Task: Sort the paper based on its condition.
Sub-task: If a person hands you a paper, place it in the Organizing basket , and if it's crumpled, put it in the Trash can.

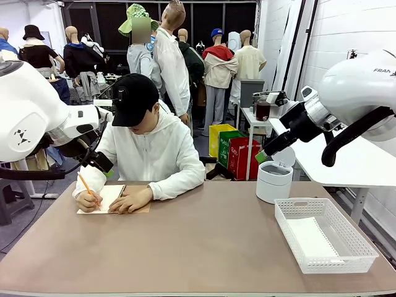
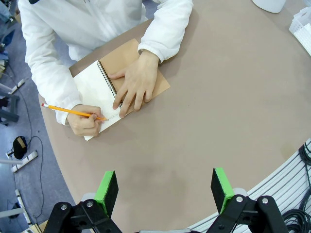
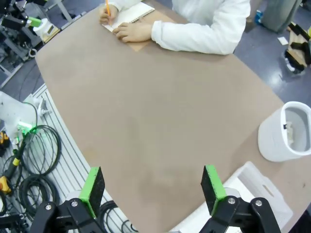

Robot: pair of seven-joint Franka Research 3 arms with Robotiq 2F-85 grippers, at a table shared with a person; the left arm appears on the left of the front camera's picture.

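A person sits at the far left of the table and writes with an orange pencil (image 2: 73, 111) in a spiral notebook (image 1: 110, 199) with a brown cover; their other hand (image 2: 136, 85) lies flat on it. A flat white sheet of paper (image 1: 311, 239) seems to lie in the white basket (image 1: 291, 228) at the right. My left gripper (image 2: 165, 187) hangs open above the table's near edge, short of the notebook; in the front view the left gripper (image 1: 106, 170) is beside the person's shoulder. My right gripper (image 3: 153, 187) is open too, high over the table, and its green tips (image 1: 263, 154) are short of the bin.
A white round bin (image 1: 274, 181) stands at the back right, just behind the basket; in the right wrist view the bin (image 3: 284, 133) has a small scrap inside. Cables lie off the table's near side. The brown tabletop (image 1: 198, 247) is bare in the middle.
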